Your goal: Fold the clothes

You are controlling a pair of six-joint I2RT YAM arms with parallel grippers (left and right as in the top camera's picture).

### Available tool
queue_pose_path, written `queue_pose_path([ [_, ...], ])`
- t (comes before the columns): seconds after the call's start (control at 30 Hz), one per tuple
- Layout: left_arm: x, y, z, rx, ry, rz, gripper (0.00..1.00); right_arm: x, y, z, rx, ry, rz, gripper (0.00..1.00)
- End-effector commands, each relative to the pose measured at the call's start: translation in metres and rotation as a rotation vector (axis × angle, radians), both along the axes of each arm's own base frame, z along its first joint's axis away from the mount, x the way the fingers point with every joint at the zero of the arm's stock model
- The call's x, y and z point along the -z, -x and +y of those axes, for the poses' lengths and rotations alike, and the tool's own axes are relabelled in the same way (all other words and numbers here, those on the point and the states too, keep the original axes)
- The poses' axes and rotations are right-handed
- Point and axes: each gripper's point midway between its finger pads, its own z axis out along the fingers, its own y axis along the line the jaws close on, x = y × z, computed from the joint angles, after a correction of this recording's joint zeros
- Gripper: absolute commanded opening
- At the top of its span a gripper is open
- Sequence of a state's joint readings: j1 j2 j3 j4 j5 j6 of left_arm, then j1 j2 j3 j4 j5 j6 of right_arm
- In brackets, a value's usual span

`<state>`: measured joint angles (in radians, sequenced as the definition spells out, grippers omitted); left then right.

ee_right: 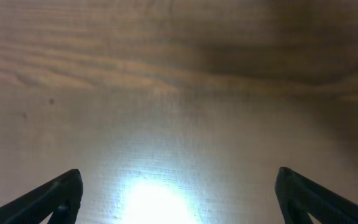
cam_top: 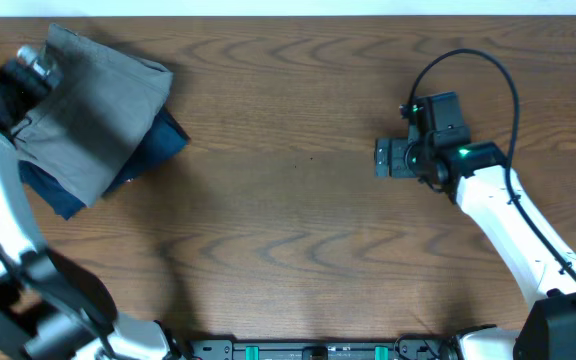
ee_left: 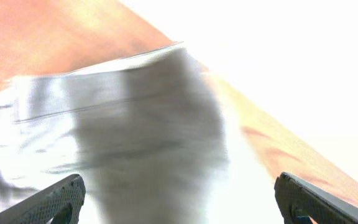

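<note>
The grey-taupe clothes lie folded at the table's far left, on top of a dark navy garment. My left gripper hovers over the grey garment's upper left corner. In the left wrist view its jaws are wide open, with the blurred grey fabric below and nothing held. My right gripper is at the right middle of the table, far from the clothes. Its jaws are open and empty above bare wood.
The wooden table stretches between the two arms. The navy garment sticks out under the grey one at its lower and right edges. The table's far edge runs close behind the clothes.
</note>
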<state>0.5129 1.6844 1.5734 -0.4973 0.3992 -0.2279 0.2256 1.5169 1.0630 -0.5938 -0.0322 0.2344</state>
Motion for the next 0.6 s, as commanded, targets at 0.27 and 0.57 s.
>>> queue_pose_path([
  [0.27,0.053,0.043,-0.173,0.353,-0.145,0.422,0.98,-0.042,-0.011,-0.066,0.169,-0.157,0.024,0.99],
  [0.57,0.082,0.162,-0.213,0.485,-0.133,0.916,0.98,-0.029,0.069,-0.093,0.171,-0.089,0.352,0.99],
])
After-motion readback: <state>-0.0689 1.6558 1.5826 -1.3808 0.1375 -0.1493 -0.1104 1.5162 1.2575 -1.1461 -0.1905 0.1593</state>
